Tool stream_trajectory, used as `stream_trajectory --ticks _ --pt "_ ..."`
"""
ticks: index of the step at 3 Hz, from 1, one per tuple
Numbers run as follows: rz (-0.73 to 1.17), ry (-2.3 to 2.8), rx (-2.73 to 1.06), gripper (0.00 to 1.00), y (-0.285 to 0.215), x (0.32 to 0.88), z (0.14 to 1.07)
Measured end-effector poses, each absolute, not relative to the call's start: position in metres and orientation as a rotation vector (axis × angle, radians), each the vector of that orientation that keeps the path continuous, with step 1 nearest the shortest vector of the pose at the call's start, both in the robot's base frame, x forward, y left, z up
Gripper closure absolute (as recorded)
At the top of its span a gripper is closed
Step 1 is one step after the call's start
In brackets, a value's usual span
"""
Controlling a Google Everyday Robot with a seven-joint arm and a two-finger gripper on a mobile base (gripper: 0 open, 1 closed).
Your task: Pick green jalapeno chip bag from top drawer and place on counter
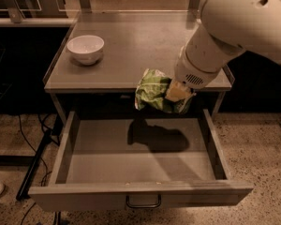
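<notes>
The green jalapeno chip bag (152, 93) is crinkled green foil, held in the air above the back of the open top drawer (140, 149), level with the front edge of the counter (140, 41). My gripper (177, 95) is shut on the bag's right side, hanging from the big white arm (225, 27) that comes in from the upper right. The bag throws a dark shadow on the drawer floor. The drawer is pulled fully out, with its dark loop handle (144, 203) at the bottom.
A white bowl (85, 48) stands on the counter's left side. Low clear rails run along the counter's sides. Dark cables and a frame leg (35, 168) lie on the speckled floor to the left of the drawer.
</notes>
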State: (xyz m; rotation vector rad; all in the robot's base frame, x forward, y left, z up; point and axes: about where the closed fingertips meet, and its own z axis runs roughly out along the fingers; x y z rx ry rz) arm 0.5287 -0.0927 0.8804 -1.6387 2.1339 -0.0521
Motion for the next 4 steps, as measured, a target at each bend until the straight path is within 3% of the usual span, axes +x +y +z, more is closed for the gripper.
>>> stream_trajectory --ticks 1,3,4 --pt "-0.054 2.137 -1.628 1.00 -0.092 0.543 0.883" --pt "-0.102 2.148 -1.611 1.00 -0.079 0.628 0.893" --pt "-0.088 2.158 -1.616 1.00 -0.078 0.627 0.892"
